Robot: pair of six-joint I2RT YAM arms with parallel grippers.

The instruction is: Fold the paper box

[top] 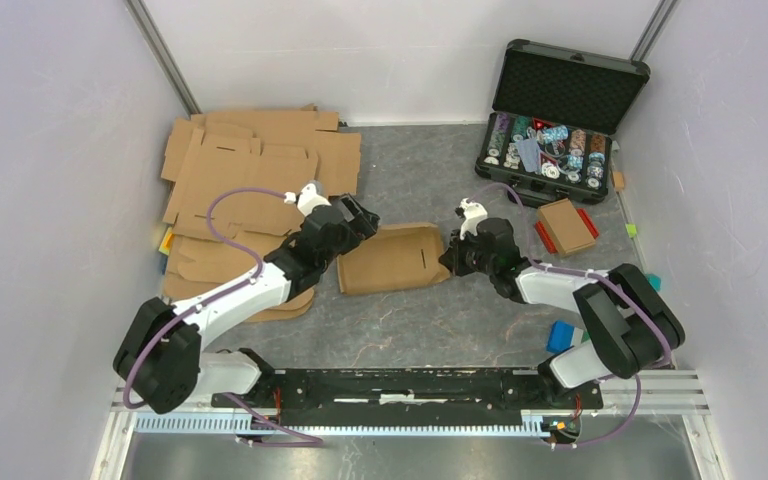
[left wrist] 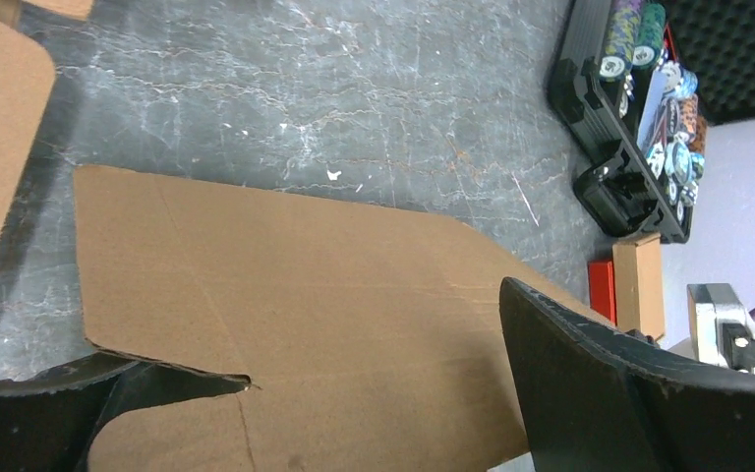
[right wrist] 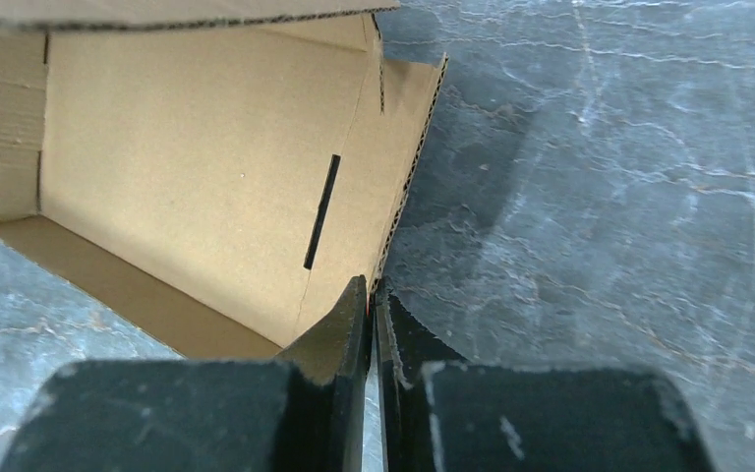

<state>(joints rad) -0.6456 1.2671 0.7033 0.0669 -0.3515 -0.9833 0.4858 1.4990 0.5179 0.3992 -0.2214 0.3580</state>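
Right gripper (right wrist: pixel 374 300) is pinching the box (top: pixel 392 258) by its right end; left gripper (left wrist: pixel 315 364), spread, is hovering over the opposite, left end.

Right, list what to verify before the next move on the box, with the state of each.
1. Right gripper's hold on the paper box: ok, shut on the box's right edge.
2. Left gripper ready: ok, open, fingers wide apart, gripping nothing.
3. Walls raised: ok on the sides that the right wrist view shows; the rest, cannot tell.
4. Slot in the box free: ok, nothing in it.
5. Black chip case out of the way: ok, at the far right, apart from the box.
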